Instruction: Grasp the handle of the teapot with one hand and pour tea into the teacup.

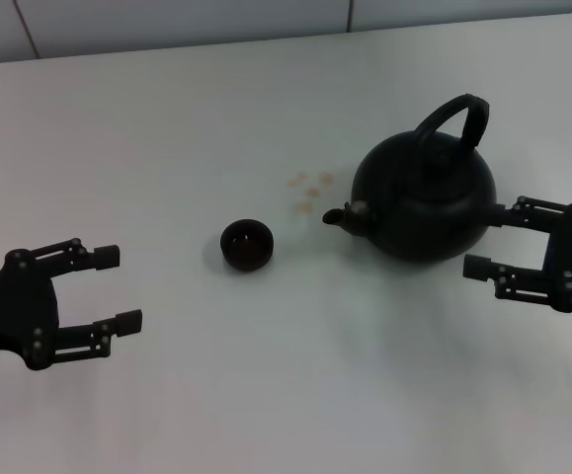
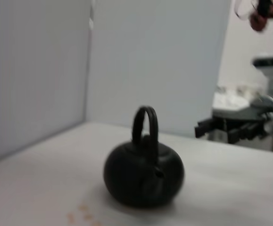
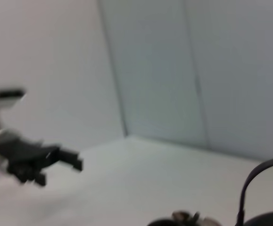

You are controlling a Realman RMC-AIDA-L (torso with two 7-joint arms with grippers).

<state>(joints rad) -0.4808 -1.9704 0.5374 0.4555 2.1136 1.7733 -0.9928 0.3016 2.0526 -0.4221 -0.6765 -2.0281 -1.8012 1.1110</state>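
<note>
Standing upright on the white bench (image 1: 167, 128), a teapot (image 1: 426, 197) waits between two empty end effectors.

Going from largest to smallest: the teapot is heavy-looking and round, its arched handle (image 1: 453, 117) on top, its spout toward the teacup (image 1: 246, 245), which sits apart from it. The right end effector (image 1: 491, 244) is spread wide, holding nothing, just beside the pot's body; closing there would push the pot, not catch the handle. The left end effector (image 1: 118, 288), also wide open and empty, is well apart. The small cup could be overshot; faint stains (image 1: 308, 192) lie near.
</note>
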